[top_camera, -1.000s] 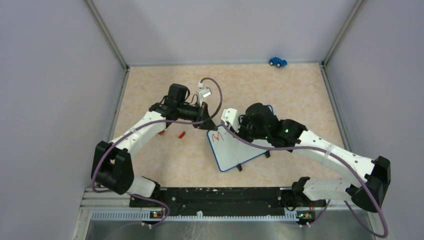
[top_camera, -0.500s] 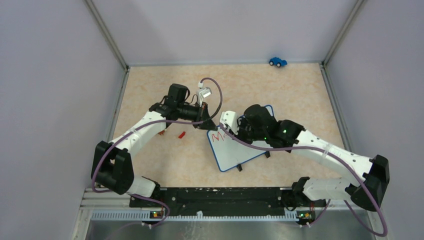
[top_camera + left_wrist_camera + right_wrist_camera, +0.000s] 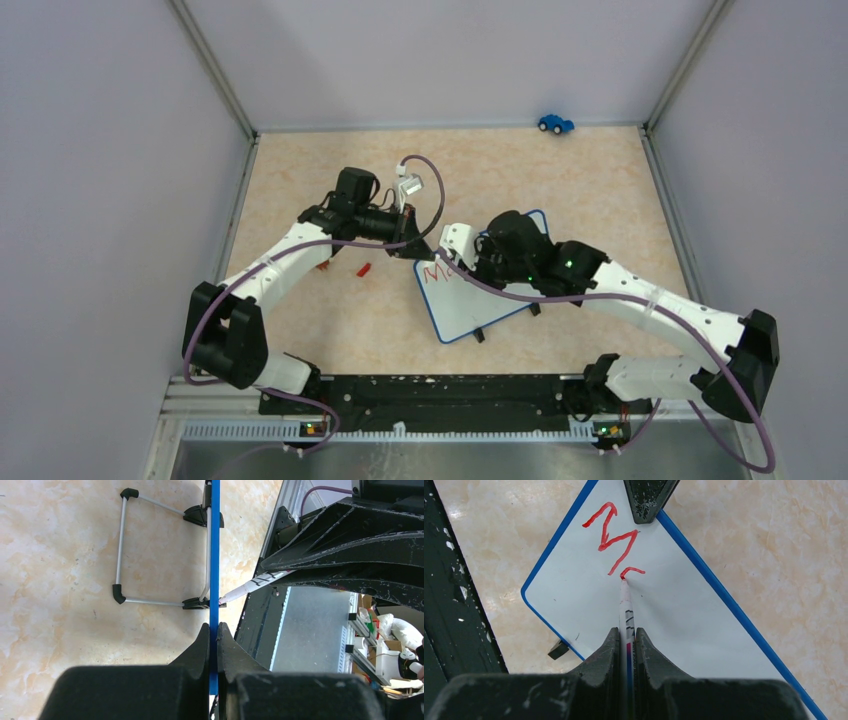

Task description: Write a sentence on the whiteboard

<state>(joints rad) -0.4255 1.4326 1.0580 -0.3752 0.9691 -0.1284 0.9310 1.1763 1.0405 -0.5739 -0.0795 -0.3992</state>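
Marbled beige counter (image 3: 330, 320) between grey walls, top view: the whiteboard (image 3: 470, 310) sits near the middle, between my two arms. My left end effector (image 3: 412, 248) meets its far left corner, and my right end effector (image 3: 468, 262) hangs over the upper part of its face. A small red cap (image 3: 364, 268) lies just left of the board. A blue toy car (image 3: 555, 123) sits well apart by the back wall.

Left wrist view: the board is edge-on, its blue rim pinched between my left fingers (image 3: 200, 650). Its wire stand (image 3: 120, 545) shows on the back side. The marker (image 3: 255, 582) touches the writing side.

Right wrist view: my right end effector is pressed together on the marker, tip on the board. The sentence (image 3: 614, 535) so far is a red "M" and the hook of a next letter, near the top corner.

Risks, as I judge them:
- I hold the board at one corner only, so hard marker pressure could pivot it or slip the thin rim from my left grip, skewing the line.
- Too light a touch would break the stroke.
- The marker could twist in my grip.
- My right wrist or cable could smear wet ink.
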